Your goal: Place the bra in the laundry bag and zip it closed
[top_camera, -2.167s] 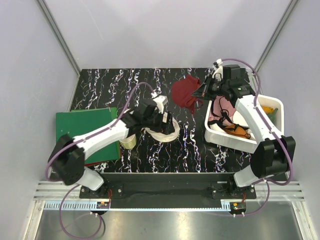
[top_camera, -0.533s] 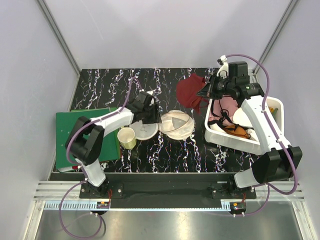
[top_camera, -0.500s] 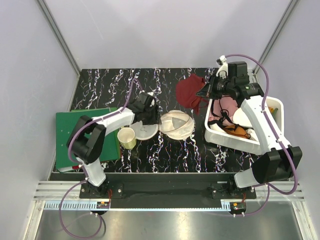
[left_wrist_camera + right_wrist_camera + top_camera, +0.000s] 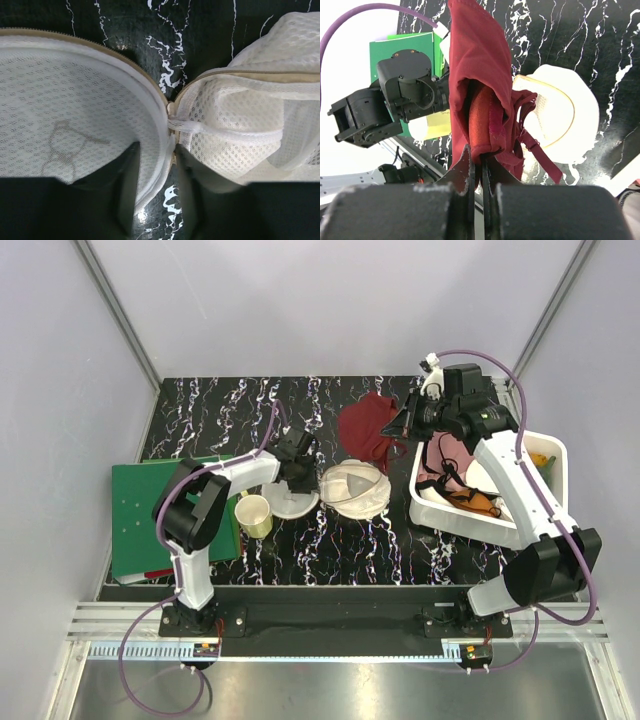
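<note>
The laundry bag (image 4: 355,488) lies unzipped on the black table, its flat lid (image 4: 290,502) folded out to the left. My left gripper (image 4: 300,472) is down at the hinge between the two halves. In the left wrist view its jaws (image 4: 156,150) straddle the lid's mesh rim (image 4: 155,165), open, with a strip of table showing beside the rim. My right gripper (image 4: 398,423) hovers behind the bag, shut on the bra (image 4: 365,428). The dark red bra (image 4: 480,75) hangs from those jaws (image 4: 481,155) above the open bag (image 4: 555,115), one strap dangling.
A white bin (image 4: 460,520) with pink and orange cloths stands at the right, under my right arm. A cream-yellow cup (image 4: 254,514) sits just left of the lid. A green board (image 4: 150,495) lies at the left edge.
The bag, bunched under my left gripper two seconds ago, now lies spread open. The left jaws have narrowed round the lid's rim at the hinge. The bra has shifted slightly left.
</note>
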{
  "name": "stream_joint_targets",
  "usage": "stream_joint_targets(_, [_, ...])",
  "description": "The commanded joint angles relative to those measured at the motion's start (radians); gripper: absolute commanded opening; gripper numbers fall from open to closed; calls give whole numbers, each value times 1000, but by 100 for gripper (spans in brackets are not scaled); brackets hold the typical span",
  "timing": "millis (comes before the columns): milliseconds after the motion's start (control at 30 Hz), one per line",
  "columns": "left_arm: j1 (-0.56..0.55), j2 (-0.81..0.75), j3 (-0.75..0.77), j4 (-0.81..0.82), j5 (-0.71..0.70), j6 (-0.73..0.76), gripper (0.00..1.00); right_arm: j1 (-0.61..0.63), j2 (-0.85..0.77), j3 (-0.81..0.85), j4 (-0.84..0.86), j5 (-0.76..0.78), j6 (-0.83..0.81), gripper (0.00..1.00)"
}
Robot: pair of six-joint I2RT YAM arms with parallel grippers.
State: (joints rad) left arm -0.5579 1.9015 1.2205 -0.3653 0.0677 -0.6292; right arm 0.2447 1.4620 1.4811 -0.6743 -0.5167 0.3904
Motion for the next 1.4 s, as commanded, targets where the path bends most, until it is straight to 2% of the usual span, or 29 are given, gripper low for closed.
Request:
stream_joint_targets(0, [1, 16, 48, 19, 17, -1, 29, 13, 15, 16, 56, -39, 42, 0])
stream_joint_targets(100, [6, 10, 51, 19, 20, 8, 13, 28, 17, -2, 58, -52, 65, 0])
stream_joint_targets(133, [4, 2, 48, 20, 11, 10, 0, 30, 20, -11, 58, -69, 74, 0])
stream_joint_targets(267, [-5, -93, 17, 39, -52, 39, 0, 48, 38, -35, 53, -124, 85, 0])
stream_joint_targets(467, [-36, -267, -47, 60, -95, 51, 0, 67, 70, 8, -47, -131, 47, 0])
stream_joint_targets(567, [-56, -341, -78, 80, -106, 60, 0, 76, 104, 35, -110, -193, 41, 0])
stream_joint_targets(833, [-82, -400, -102, 118, -79, 92, 0, 85, 132, 42, -197, -178, 28, 0])
stream_joint_targets(967, [-99, -395, -90, 126, -51, 123, 0, 119, 187, 114, -324, -45, -51, 0])
stream_joint_targets(1033, [-103, -401, -88, 131, -51, 138, 0, 123, 218, 143, -356, -54, -77, 0])
stream_joint_targets(1167, [-111, -413, -87, 132, -55, 180, 0, 148, 259, 174, -464, 113, -160, 0])
stream_joint_targets(1300, [-114, -420, -88, 134, -57, 200, 0, 150, 274, 176, -485, 130, -179, 0])
stream_joint_targets(1367, [-116, -420, -90, 132, -65, 204, 0, 150, 273, 183, -507, 190, -189, 0])
